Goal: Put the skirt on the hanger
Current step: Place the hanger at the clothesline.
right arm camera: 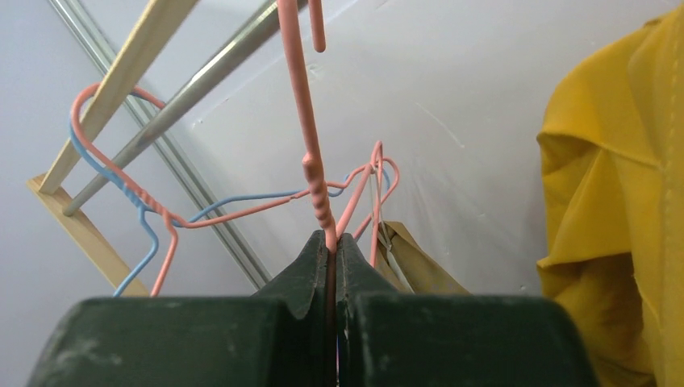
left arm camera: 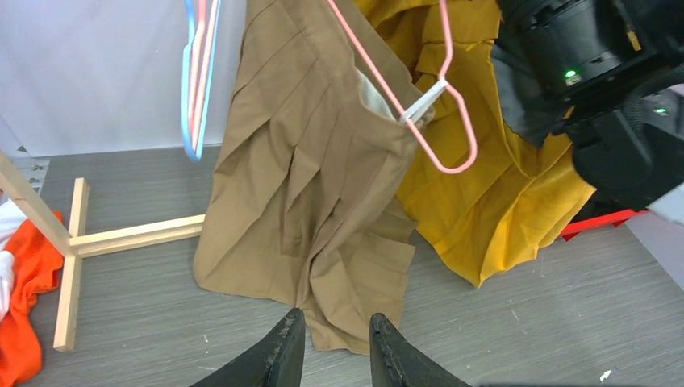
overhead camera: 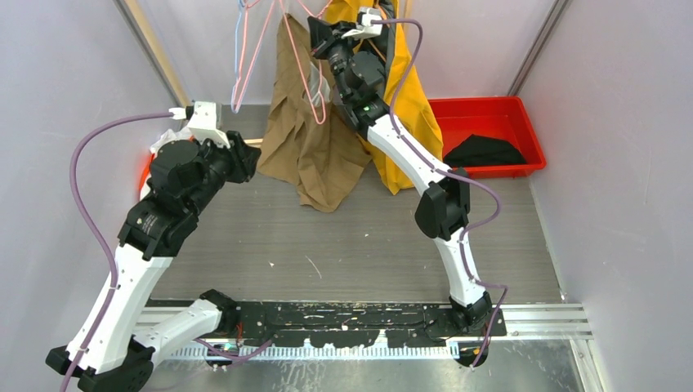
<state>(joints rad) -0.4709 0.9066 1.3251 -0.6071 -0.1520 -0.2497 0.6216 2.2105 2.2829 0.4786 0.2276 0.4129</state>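
Now: my right gripper [right arm camera: 332,242] pressed shut on pink hanger [right arm camera: 316,181] neck. Tan skirt [left arm camera: 306,177] hangs from one clip [left arm camera: 419,103], long axis vertical, hem sagging to table [left arm camera: 161,322]. My left gripper [left arm camera: 335,322] nearer: jaws apart, empty, just below hem.

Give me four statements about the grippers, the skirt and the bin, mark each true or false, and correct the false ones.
1. The right gripper is clamped on the wire of the pink hanger. True.
2. The brown skirt lies folded flat on the table. False: it hangs from the pink hanger, pinned by a white clip.
3. The red bin holds a black cloth. True.
4. The left gripper grips the yellow garment. False: its jaws stand apart, holding nothing, near the brown skirt's hem.
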